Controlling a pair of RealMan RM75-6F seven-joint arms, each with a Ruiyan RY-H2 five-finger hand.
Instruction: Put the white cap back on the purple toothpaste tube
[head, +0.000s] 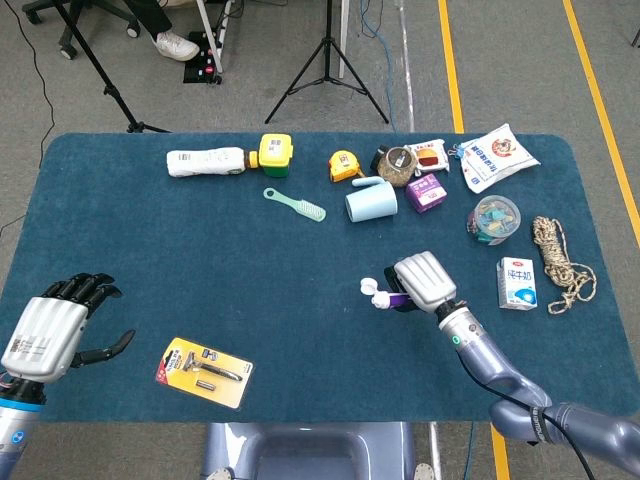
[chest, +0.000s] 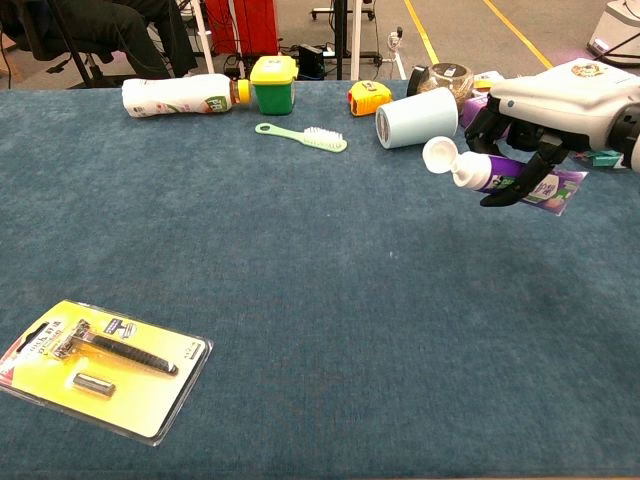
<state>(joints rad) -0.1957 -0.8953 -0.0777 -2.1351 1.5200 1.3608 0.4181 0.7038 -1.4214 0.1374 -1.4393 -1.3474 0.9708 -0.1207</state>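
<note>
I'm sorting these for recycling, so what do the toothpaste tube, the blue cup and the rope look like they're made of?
Toothpaste tube: likely soft laminated plastic, glossy purple print, with a hard white plastic cap; the right hand holds it.
Blue cup: probably matte moulded plastic, with an even pale colour and no shine.
Rope: looks like a twisted natural fibre such as jute, tan and rough.

Hardly any print is readable. In the upper left of the chest view, the white bottle (chest: 178, 95) lying on its side carries large green letters, too blurred to make out. Other packaging is likewise too small to read.
</note>
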